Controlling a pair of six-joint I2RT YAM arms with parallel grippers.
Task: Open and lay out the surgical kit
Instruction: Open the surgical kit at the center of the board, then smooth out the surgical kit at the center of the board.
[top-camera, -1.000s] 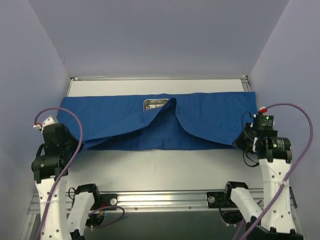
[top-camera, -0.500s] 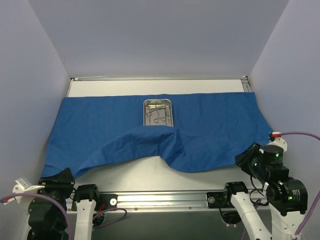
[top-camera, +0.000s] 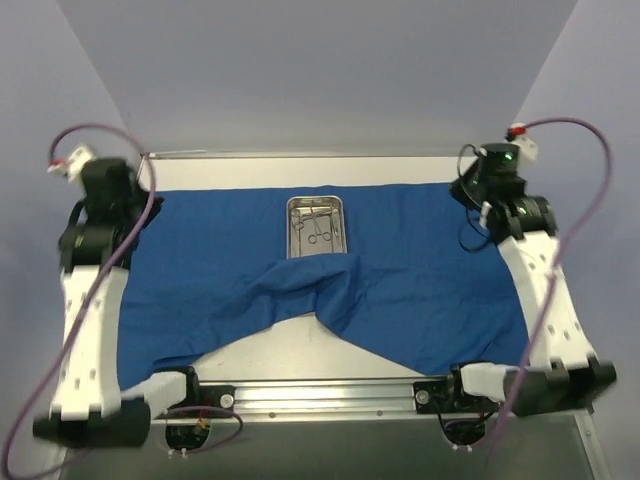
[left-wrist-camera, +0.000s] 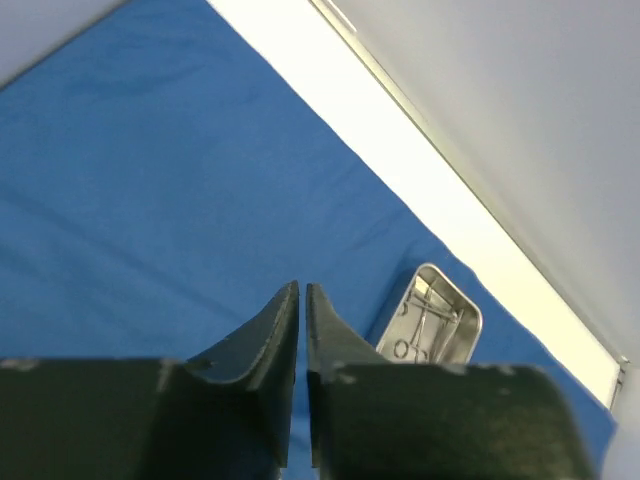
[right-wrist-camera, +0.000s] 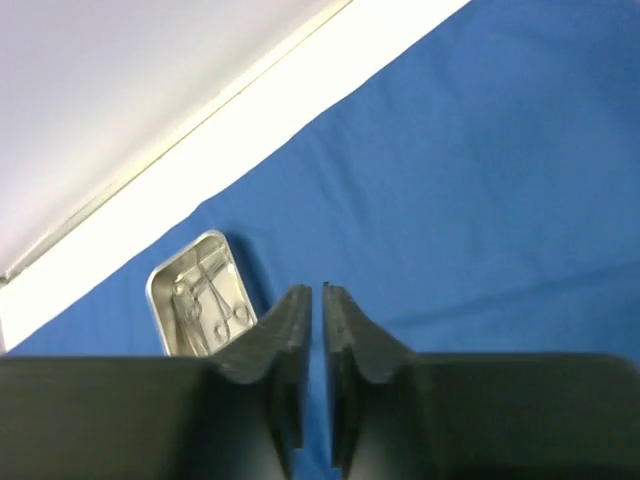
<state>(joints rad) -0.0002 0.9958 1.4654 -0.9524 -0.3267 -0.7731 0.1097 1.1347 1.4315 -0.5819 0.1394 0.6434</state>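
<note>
The left gripper (left-wrist-camera: 302, 290) and the right gripper (right-wrist-camera: 310, 292) each have jaws parted only a slit and hold nothing, with both arms raised over the far corners of the spread blue drape (top-camera: 200, 260), on whose far middle sits the steel tray (top-camera: 317, 200) of ring-handled instruments (top-camera: 316, 228), a rumpled fold just before it.

The left arm (top-camera: 88, 300) is stretched forward along the left side, its wrist raised at the far end. The right arm (top-camera: 545, 290) is extended likewise on the right. The left gripper (left-wrist-camera: 302, 288) is pointed downward, its dark fingers (left-wrist-camera: 275, 330) set almost together with only a thin slit between, nothing held. The right gripper (right-wrist-camera: 317, 290) is posed the same way.
</note>
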